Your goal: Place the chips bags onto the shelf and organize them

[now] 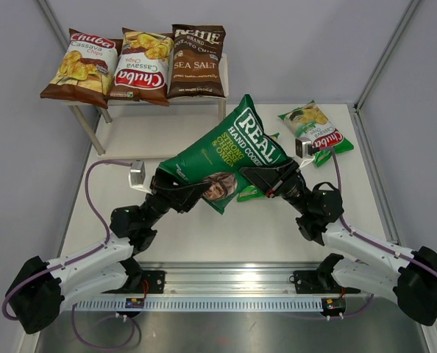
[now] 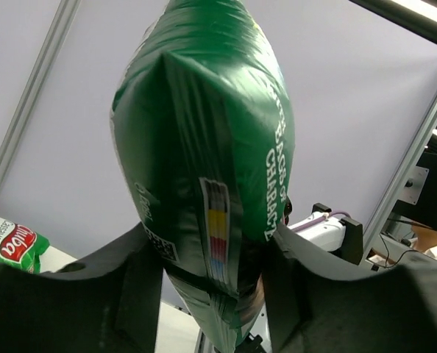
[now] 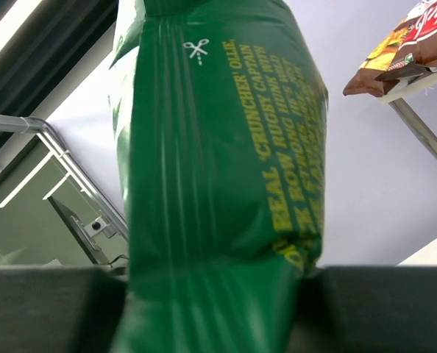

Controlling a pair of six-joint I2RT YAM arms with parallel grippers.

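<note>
A dark green "REAL" chips bag hangs tilted above the table's middle, held from both sides. My left gripper is shut on its lower left end; the left wrist view has the bag pinched between the fingers. My right gripper is shut on its right side, and the bag fills the gap in its jaws. Two brown Chuba bags and a Kettle Sea Salt bag lie on the shelf's top board. A green Chuba bag lies on the table at the right.
Another green bag's edge peeks out beneath the held one. Grey walls with metal corner posts close in the table on three sides. The shelf's thin legs stand at the back left.
</note>
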